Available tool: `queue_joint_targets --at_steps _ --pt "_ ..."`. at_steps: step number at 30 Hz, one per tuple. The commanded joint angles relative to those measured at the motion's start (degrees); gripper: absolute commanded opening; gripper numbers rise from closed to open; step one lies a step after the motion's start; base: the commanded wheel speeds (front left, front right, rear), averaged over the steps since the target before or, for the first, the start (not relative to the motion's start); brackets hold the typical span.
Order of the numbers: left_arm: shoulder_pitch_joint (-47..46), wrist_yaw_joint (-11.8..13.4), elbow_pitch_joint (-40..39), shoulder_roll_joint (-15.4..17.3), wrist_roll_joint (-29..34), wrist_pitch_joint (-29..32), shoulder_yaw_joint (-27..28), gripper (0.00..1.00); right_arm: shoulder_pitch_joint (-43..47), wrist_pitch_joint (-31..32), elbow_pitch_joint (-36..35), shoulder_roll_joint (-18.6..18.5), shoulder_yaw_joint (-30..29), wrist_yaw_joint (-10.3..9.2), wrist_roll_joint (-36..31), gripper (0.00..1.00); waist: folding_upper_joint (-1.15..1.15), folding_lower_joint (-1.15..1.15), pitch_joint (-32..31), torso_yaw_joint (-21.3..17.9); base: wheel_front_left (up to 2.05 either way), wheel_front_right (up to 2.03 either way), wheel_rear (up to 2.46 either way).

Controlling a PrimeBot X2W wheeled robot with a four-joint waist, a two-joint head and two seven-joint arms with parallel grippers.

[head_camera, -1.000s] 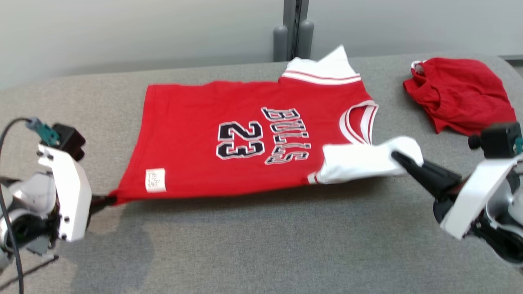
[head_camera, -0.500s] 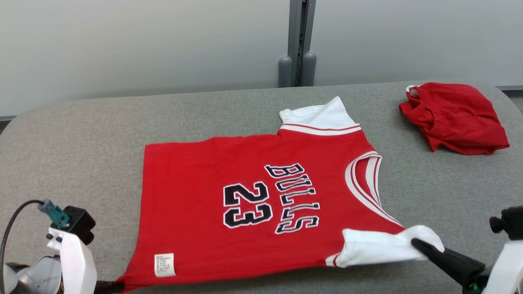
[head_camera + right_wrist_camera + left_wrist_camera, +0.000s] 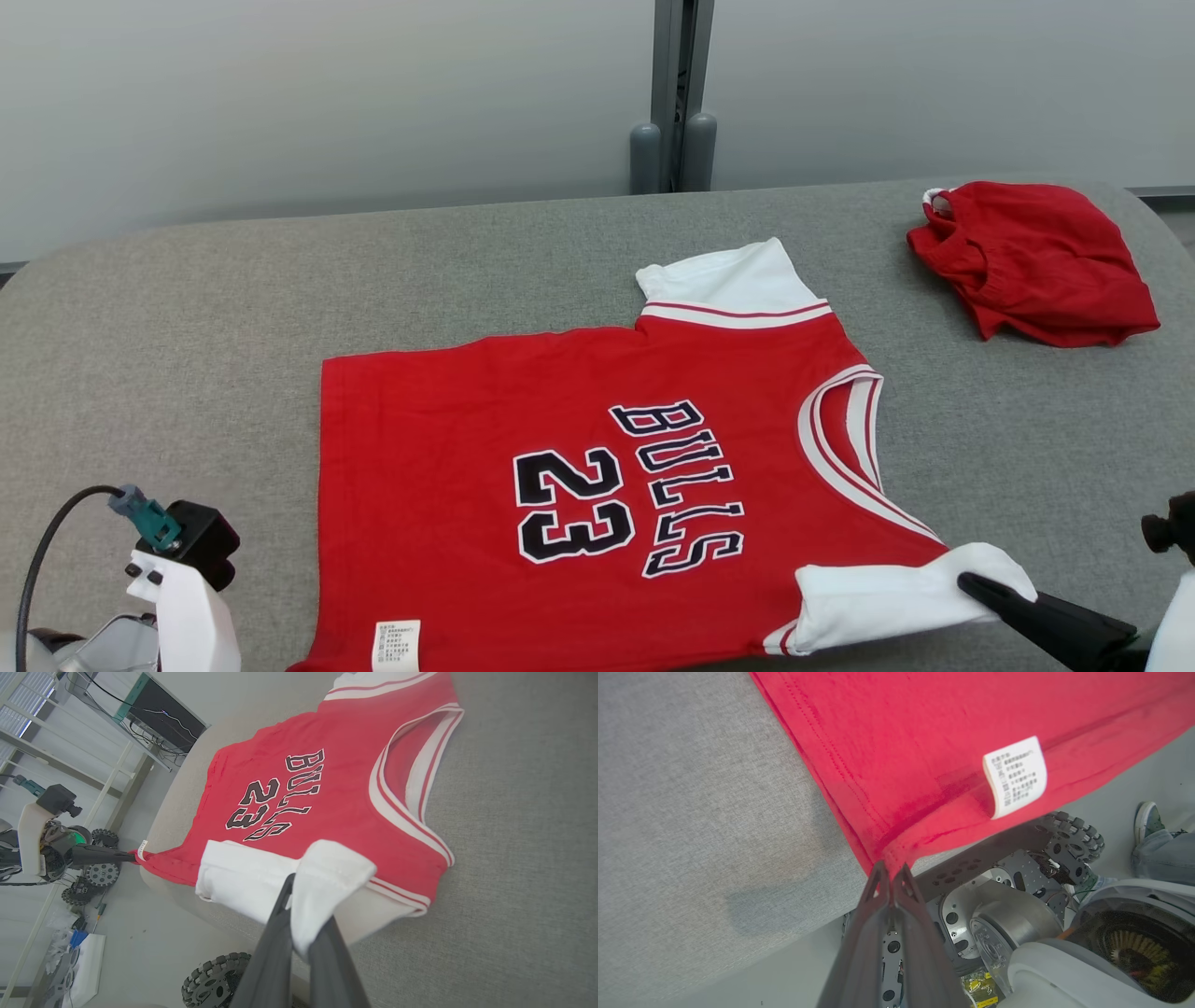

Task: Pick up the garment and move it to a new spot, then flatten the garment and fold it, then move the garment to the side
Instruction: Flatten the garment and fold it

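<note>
Garment (image 3: 597, 485) print-up on tabletop (image 3: 187, 327), long axis left-right, lying forward of both grippers: left gripper (image 3: 891, 870) jaws clamped on near hem corner (image 3: 882, 851), right gripper (image 3: 980, 590) jaws pinching near white sleeve (image 3: 878, 597), near edge spanning between them at tabletop's front edge.

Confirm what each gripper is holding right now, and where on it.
Both hold the red jersey: the left gripper pinches its hem corner, and the right gripper pinches the near white sleeve.
</note>
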Motion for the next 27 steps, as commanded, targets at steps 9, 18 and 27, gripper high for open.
queue_joint_targets --at_steps 9,18,27 --pt "-5.6 -0.3 3.9 -2.9 0.2 5.9 0.4 0.0 -7.6 9.6 6.0 3.2 -0.4 0.02 0.2 0.0 0.0 0.0 2.2 -0.6 0.0 0.0 0.0" --pt "-11.0 -1.3 10.8 -6.8 -0.4 10.7 0.9 0.0 -14.7 17.4 13.0 9.0 -0.4 0.02 1.3 0.0 0.0 0.0 5.1 -0.8 0.0 0.0 0.0" --pt "-17.3 -3.7 20.4 -12.3 -0.6 13.9 1.9 0.0 -20.7 20.0 19.1 14.6 -0.9 0.02 -0.9 0.0 0.0 0.0 9.0 -0.8 0.0 0.0 0.0"
